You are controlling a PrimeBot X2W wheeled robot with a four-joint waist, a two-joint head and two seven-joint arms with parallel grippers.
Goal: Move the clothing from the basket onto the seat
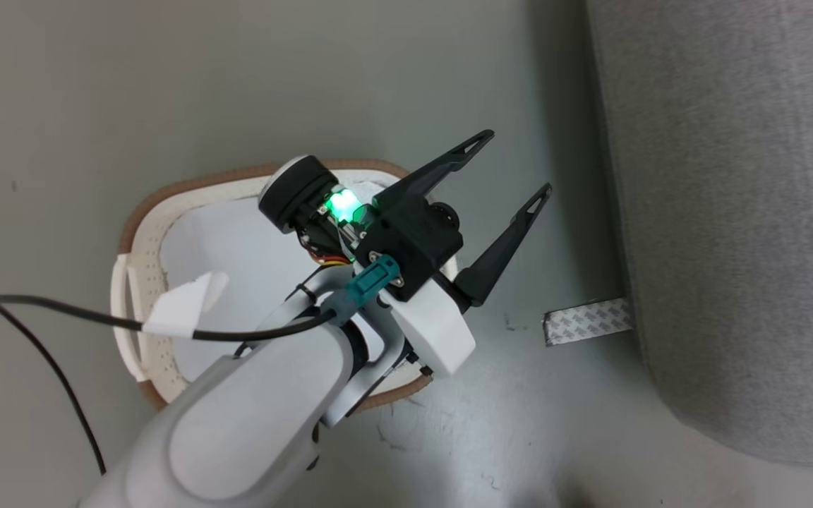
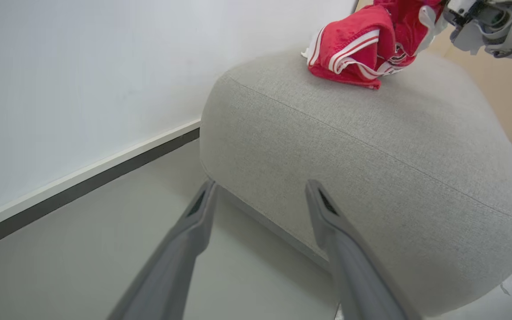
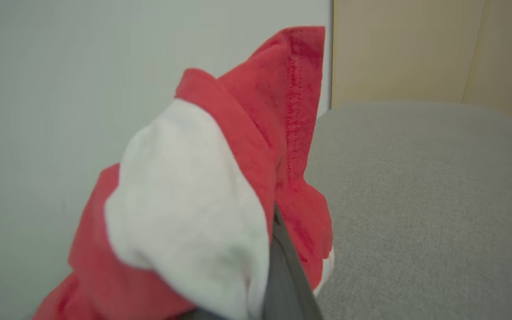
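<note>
While clamped in the right hand [image 3: 279,242], the jersey [image 2: 358,44] drapes over its fingers [image 3: 288,280] and touches the sofa [image 2: 371,155].

Grey floor [image 1: 237,85], basket [image 1: 195,185] and tape strip [image 1: 586,321] on it, light-grey sofa [image 2: 371,146], red jersey [image 2: 354,49] touching its top

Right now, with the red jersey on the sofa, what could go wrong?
One: the jersey is bunched near the rounded edge of the sofa by the wall; once released it might slide off. Two: cloth drapes over the right gripper, which is shut on it; pulling away could snag and drag it back off.
</note>
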